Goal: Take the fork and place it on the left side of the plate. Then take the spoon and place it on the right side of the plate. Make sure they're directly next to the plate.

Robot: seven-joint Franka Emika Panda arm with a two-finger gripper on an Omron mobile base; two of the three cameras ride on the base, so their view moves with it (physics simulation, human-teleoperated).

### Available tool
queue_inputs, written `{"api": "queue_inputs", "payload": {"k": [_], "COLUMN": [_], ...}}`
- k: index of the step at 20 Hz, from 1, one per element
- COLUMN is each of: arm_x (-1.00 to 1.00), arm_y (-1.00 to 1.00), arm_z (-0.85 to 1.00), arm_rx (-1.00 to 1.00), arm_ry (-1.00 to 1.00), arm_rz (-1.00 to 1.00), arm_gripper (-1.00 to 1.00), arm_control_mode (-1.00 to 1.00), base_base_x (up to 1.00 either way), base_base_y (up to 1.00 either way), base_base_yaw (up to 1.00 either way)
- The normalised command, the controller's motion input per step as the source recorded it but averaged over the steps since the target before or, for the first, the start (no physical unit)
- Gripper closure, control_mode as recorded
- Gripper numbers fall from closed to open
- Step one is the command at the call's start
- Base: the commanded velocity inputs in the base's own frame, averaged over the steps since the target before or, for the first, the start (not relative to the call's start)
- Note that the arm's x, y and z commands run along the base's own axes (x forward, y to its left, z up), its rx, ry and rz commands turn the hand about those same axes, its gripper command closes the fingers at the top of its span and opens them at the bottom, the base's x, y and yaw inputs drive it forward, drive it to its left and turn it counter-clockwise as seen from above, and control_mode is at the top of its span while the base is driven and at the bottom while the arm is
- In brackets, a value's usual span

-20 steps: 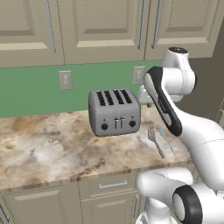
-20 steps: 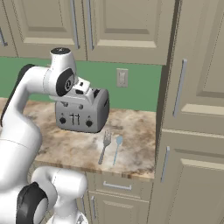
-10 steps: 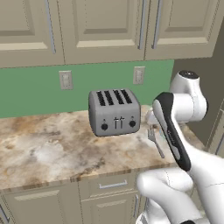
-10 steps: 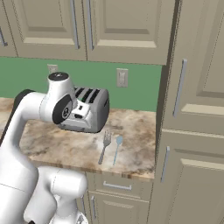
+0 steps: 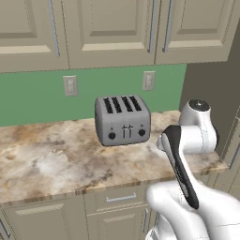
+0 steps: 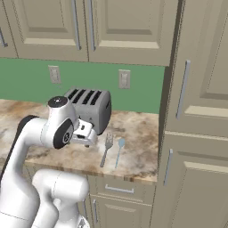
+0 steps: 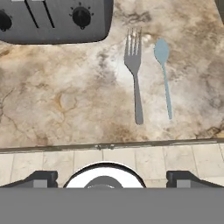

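I see the fork (image 7: 134,78) flat on the marble counter (image 7: 65,105), ahead of and slightly right of my gripper (image 7: 112,177), whose jaws stand wide and empty. The spoon (image 7: 164,74) lies just beside it, the toaster (image 7: 52,19) farther left.

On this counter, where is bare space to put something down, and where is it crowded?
Free: the wide stretch of marble counter left of the toaster, out to the front edge, and the patch in front of the toaster beside the fork. Crowded: the right end, where the fork and spoon lie side by side, apart, near the tall cabinet.
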Motion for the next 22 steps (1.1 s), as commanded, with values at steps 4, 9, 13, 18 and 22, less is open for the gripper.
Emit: {"api": "queue_inputs", "payload": {"k": [4,9,13,18,22], "arm_x": [0.49,0.55,0.51,0.40,0.24], "arm_y": [-0.27,-0.25,-0.20,-0.17,-0.08], "arm_z": [-0.14,-0.24,-0.34,-0.60,-0.77], "arm_rx": [-0.04,-0.01,0.00,0.01,0.04], "arm_ry": [0.17,0.17,0.12,0.06,0.00], "arm_rz": [0.00,0.00,0.00,0.02,0.02], "arm_gripper": [-1.00,-1.00,-1.00,-1.00,-1.00], "arm_control_mode": [-1.00,-1.00,-1.00,-1.00,-1.00], "base_base_x": [0.00,0.00,0.00,0.00,0.00], "base_base_y": [0.00,0.00,0.00,0.00,0.00], "base_base_yaw": [0.00,0.00,0.00,0.00,0.00]}}
